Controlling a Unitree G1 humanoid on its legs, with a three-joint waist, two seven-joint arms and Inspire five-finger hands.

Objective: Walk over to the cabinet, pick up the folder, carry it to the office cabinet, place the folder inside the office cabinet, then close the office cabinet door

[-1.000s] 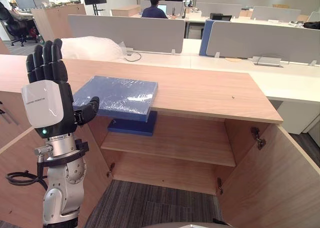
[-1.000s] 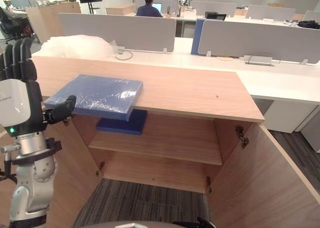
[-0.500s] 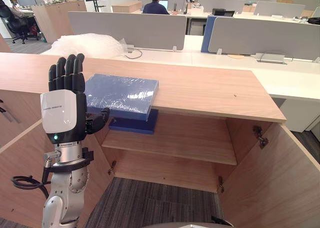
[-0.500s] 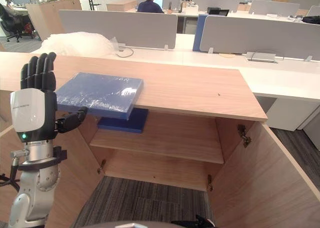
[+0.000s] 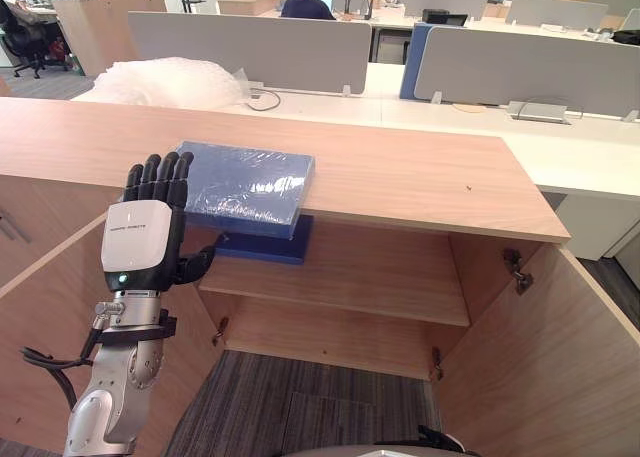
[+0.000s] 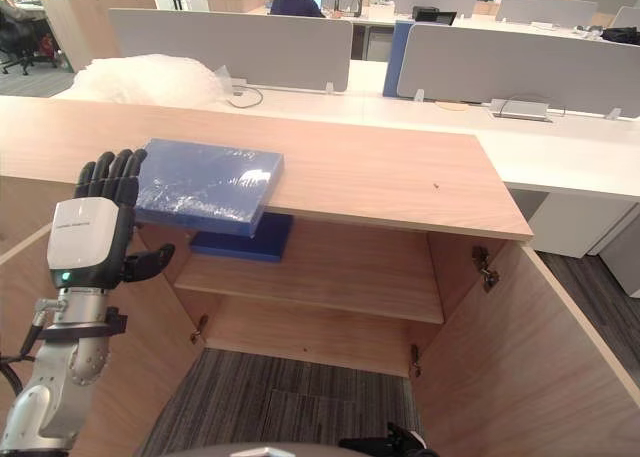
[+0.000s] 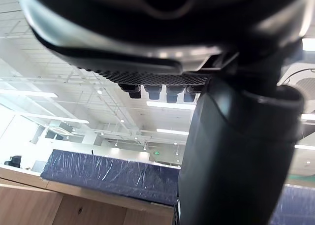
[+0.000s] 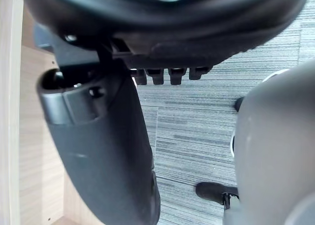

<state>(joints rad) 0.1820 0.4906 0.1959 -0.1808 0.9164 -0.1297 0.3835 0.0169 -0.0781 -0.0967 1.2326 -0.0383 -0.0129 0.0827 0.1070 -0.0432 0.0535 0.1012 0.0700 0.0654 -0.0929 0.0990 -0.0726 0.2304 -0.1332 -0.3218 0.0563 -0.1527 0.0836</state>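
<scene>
left hand point(image 5: 138, 245): raised at the lower left of the left eye view, back of the palm toward my head, fingers straight and together, thumb stuck out toward the cabinet; it holds nothing

flat blue plastic-wrapped folder point(image 5: 248, 182): lies on top of the light wooden cabinet point(image 5: 420, 182), left of centre, its near edge jutting a little over the front lip; that overhang gives me an edge to get a thumb under

hand to folder: my fingertips stand in front of the folder's near left corner; the left wrist view shows the folder's wrapped side past my thumb with air between, so i judge we are apart

why the hand is wide: i read it as a pre-grasp, fingers meant for the top face, thumb for the underside

right hand point(image 8: 106, 151): hangs over the grey striped carpet point(image 8: 197, 131), fingers loose and straight, nothing in it

darker blue folder point(image 5: 268, 245): lies on the wooden upper shelf point(image 5: 385, 277) just below the overhang

wooden doors: both swung out, one at lower right point(image 5: 560, 367), one at lower left point(image 5: 45, 297), leaving the shelves reachable

step in hand: reaching for the pick-up; carrying, placing and door closing are not yet done

risk: the wrap looks slick, so a shallow pinch may slide
</scene>
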